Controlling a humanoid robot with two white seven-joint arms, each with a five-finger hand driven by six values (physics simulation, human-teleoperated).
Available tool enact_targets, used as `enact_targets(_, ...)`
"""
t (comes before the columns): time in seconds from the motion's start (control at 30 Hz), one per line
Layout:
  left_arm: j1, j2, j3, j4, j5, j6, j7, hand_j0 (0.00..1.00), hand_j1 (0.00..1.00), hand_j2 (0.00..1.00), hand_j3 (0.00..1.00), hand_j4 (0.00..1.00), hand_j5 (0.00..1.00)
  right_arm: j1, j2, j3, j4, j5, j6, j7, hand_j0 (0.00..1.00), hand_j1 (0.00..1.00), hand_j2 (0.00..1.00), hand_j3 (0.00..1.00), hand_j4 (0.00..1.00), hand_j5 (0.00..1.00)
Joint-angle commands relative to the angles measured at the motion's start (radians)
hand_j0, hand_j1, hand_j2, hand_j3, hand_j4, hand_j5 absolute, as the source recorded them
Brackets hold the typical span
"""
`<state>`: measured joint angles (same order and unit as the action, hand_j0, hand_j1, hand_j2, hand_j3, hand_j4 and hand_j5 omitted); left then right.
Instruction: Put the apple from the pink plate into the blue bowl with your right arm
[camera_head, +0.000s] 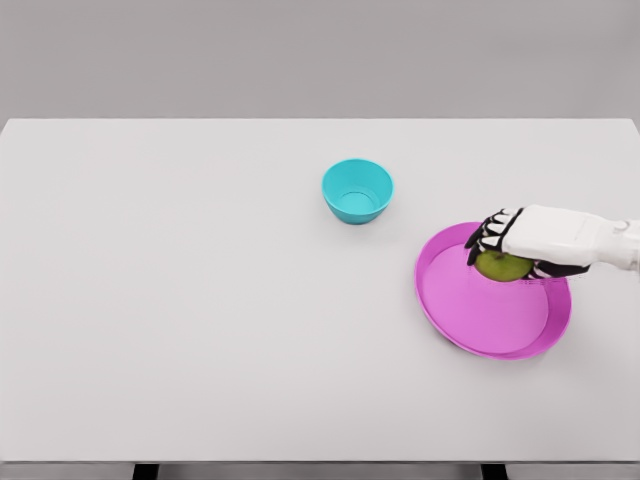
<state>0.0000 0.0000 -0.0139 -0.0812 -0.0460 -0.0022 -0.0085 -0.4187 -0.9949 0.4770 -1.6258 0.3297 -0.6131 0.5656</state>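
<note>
Item one, the bench (200, 300): a white surface filling your view, with nothing on its left half; the left arm does not show. Item two, the blue bowl (357, 190): upright, nothing visible inside it, standing right of centre toward the far side, well apart from the plate. Item three, the pink plate (480, 315): shallow, raised rim, lying near your right edge. Item four, the apple (500, 266): green, on the plate's far portion; only its lower left face shows, the rest covered. Item five, the right hand (512, 245): reaching in from the right, fingers (487, 236) curled over the apple's top and far-left side, apparently closing on it; you cannot tell whether the grip is firm or whether the apple has left the plate. Risks, as judged from here: a round fruit held from above may slip if the curl is shallow, then roll off the plate onto the bench; a low carry could clip the plate's rim or nudge the bowl; releasing off-centre might tip the small bowl.
</note>
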Motion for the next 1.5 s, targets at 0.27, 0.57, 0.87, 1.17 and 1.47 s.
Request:
enact_targets(0.27,0.000,0.000,0.000,0.000,0.000,0.001,0.001,1.00,1.00,1.00,1.00,1.00,1.00,-0.121,0.151,0.003,0.146,0.005,0.002,0.002,0.52,0.52,0.52,0.52,0.52,0.52)
enact_targets(0.57,0.000,0.000,0.000,0.000,0.000,-0.001,-0.001,1.00,1.00,1.00,1.00,1.00,1.00,-0.242,0.324,0.058,0.207,0.008,0.002,0.002,0.52,0.52,0.52,0.52,0.52,0.52)
enact_targets(0.87,0.000,0.000,0.000,0.000,0.000,0.001,0.001,1.00,1.00,1.00,1.00,1.00,1.00,-0.345,0.423,0.149,0.310,0.009,0.002,0.002,0.52,0.52,0.52,0.52,0.52,0.52)
enact_targets(1.17,0.000,0.000,0.000,0.000,0.000,0.001,0.001,1.00,1.00,1.00,1.00,1.00,1.00,-0.367,0.444,0.147,0.333,0.012,0.002,0.000,0.49,0.49,0.49,0.49,0.49,0.49)
enact_targets(1.47,0.000,0.000,0.000,0.000,0.000,-0.001,-0.001,1.00,1.00,1.00,1.00,1.00,1.00,-0.370,0.472,0.138,0.379,0.012,0.002,0.000,0.44,0.44,0.44,0.44,0.44,0.44)
